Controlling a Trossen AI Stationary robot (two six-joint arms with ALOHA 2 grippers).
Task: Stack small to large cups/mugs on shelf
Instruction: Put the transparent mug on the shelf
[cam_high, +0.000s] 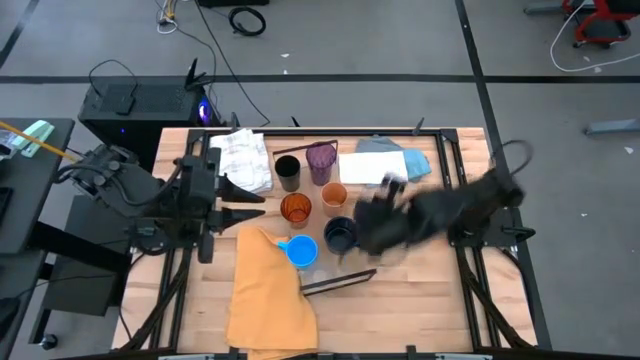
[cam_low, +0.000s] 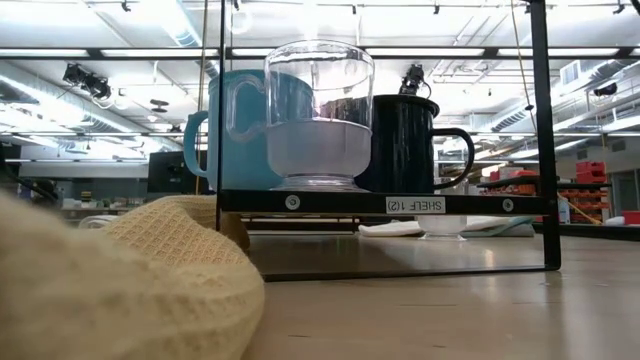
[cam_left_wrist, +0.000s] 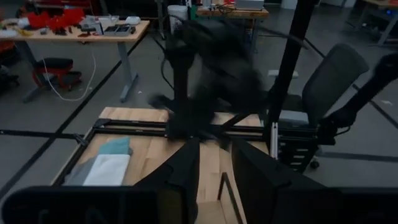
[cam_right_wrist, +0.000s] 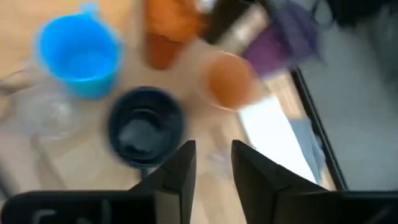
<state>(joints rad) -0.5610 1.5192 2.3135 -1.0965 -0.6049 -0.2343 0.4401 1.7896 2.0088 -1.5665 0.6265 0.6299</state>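
My right claw (cam_right_wrist: 212, 163) hangs over the middle of the bench (cam_high: 420, 300), its two fingers standing a little apart with nothing between them, so I judge I am between cups: one just let go or the next not yet chosen. Directly below and slightly ahead of my fingertips sits the dark navy mug (cam_right_wrist: 145, 126), mouth up, with the bright blue mug (cam_right_wrist: 79, 54) beyond it to one side and a clear plastic cup (cam_right_wrist: 38, 102) just beside that. Further out from my claw I see the peach cup (cam_right_wrist: 228, 79), the orange tumbler (cam_right_wrist: 169, 34) and the purple tumbler (cam_right_wrist: 281, 37), all blurred by my own motion. From table height, the shelf (cam_low: 380, 203) carries the blue mug, a clear cup and the dark mug in a row, none nested in another. My left claw (cam_high: 243, 203) waits at the bench's edge, well away from the cups, fingers slightly parted and empty. The stacking looks barely begun to me. My next move calls for picking the smallest cup within reach, probably the clear one by the white cloth, coming down square over its rim, and closing gently so the thin wall does not buckle or tip its neighbours.
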